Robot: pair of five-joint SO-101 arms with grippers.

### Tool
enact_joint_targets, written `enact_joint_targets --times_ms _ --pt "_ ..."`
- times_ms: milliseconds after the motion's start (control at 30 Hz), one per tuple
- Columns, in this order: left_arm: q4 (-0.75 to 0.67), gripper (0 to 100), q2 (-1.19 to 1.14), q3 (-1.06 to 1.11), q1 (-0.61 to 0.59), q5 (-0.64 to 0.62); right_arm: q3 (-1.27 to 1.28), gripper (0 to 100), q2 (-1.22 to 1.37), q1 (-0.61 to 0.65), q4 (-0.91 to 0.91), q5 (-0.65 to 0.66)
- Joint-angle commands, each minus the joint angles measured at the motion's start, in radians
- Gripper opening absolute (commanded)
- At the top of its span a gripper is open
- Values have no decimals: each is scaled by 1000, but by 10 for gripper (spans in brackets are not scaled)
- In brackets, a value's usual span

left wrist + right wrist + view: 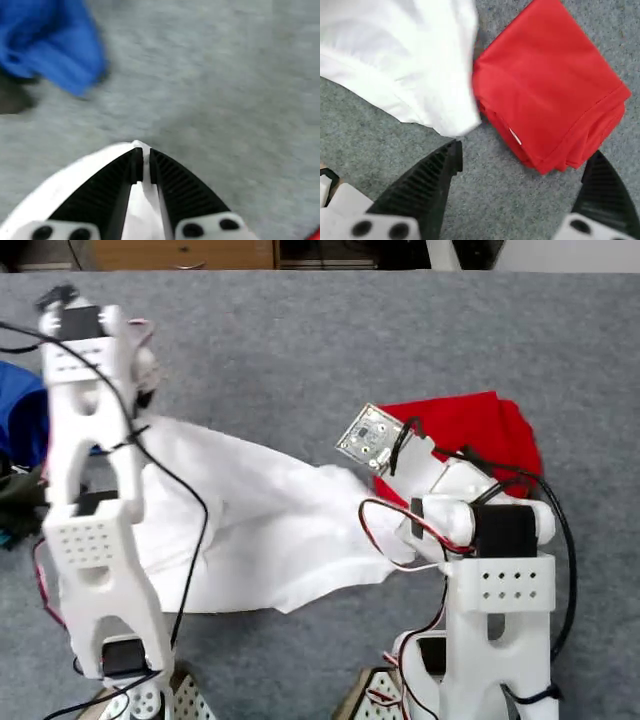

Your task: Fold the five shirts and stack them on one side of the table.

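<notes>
High view: white cotton shirt (260,520), unfolded and rumpled, on grey fabric-covered table (300,340). Its long axis runs across the table from the left arm's side toward the right arm.
Left gripper (142,161): jaws pressed together, pinching the white shirt's cloth at its far-left end, near crumpled blue shirt (45,40).
Right gripper (525,155): jaws spread wide, holding nothing, poised above where the white shirt's free end lies just beside folded red shirt (550,85).
Judgement: the free end lies nearest the right arm, which looks placed to take it.
</notes>
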State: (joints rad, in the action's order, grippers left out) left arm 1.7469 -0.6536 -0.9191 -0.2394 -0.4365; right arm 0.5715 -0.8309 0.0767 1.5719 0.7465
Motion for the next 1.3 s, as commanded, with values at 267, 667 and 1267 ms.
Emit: enact_joint_targets --times_ms 267,667,1267 --pt "14 18 81 199 -299 267 12 277 41 88 -152 -106" --pt "11 19 81 365 -483 456 -111 51 420 291 -218 -118" --pt "-359 19 91 778 -448 499 -367 55 935 458 -216 -341"
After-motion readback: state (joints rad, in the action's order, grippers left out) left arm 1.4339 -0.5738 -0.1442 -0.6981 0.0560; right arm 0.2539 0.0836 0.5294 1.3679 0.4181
